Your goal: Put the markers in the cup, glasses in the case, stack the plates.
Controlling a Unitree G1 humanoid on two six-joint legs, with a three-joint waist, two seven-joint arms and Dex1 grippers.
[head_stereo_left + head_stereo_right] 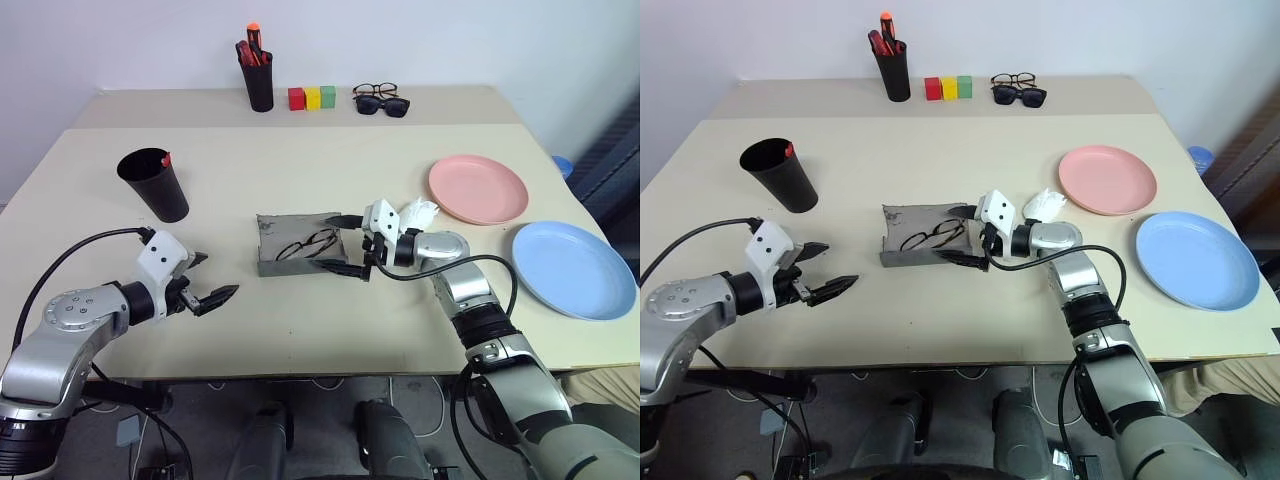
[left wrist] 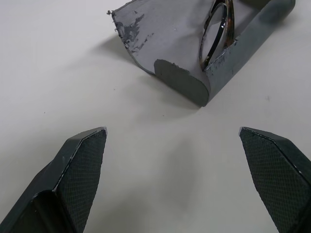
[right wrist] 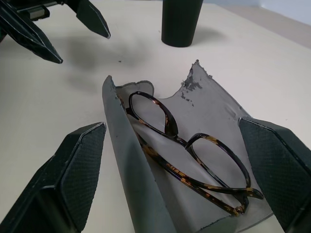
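The grey case (image 1: 272,232) lies open at the table's middle, with the thin-rimmed glasses (image 3: 165,128) resting inside it. My right gripper (image 1: 345,243) is open at the case's right end, one finger on each side of that end, holding nothing. My left gripper (image 1: 215,275) hovers open and empty to the left of the case (image 2: 184,73). The black cup (image 1: 155,183) stands at the left, and a marker's red tip (image 1: 165,159) pokes above its rim. The pink plate (image 1: 478,188) and the blue plate (image 1: 572,268) lie side by side on the right.
A crumpled white cloth (image 1: 418,212) lies between the right gripper and the pink plate. At the back stand a black pen pot (image 1: 259,85) with red markers, three coloured blocks (image 1: 312,97), and dark sunglasses (image 1: 383,105) with a second pair behind them.
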